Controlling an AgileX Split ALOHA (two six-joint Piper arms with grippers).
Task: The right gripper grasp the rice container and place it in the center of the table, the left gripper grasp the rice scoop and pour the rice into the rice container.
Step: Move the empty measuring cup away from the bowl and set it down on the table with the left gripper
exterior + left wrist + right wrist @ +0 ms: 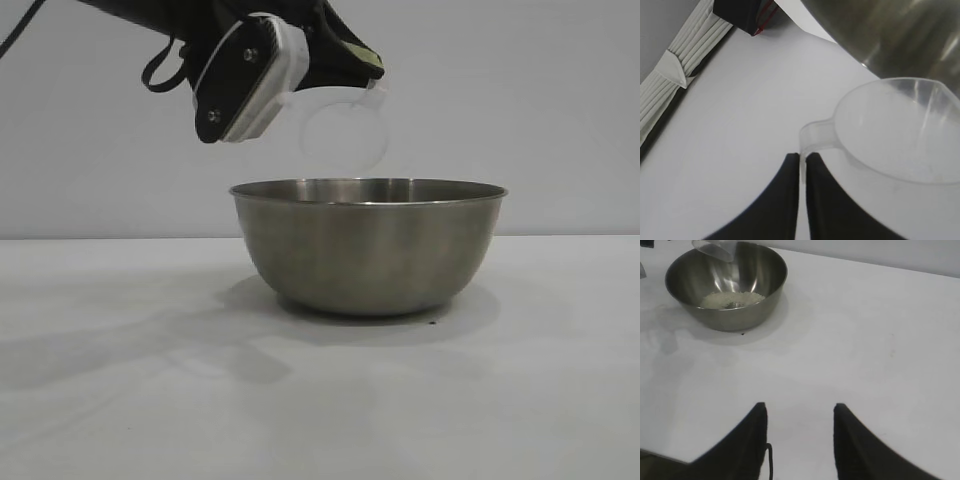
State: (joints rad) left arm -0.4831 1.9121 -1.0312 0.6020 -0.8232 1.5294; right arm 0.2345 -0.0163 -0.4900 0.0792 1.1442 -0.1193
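The rice container (368, 245) is seen standing on the table (120, 400), with open surface on every side. Above its rim the rice scoop (343, 133) is held tipped, its handle pinched by the left gripper (802, 167). The rice (731, 299) lies inside the bowl (a small heap). The right gripper (799, 425) is kept well apart, jaws spread.

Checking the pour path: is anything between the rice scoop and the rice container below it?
Nothing visible. The rice scoop, pinched by the left end effector, hangs tipped over the rice container's open rim, and rice already lies inside.
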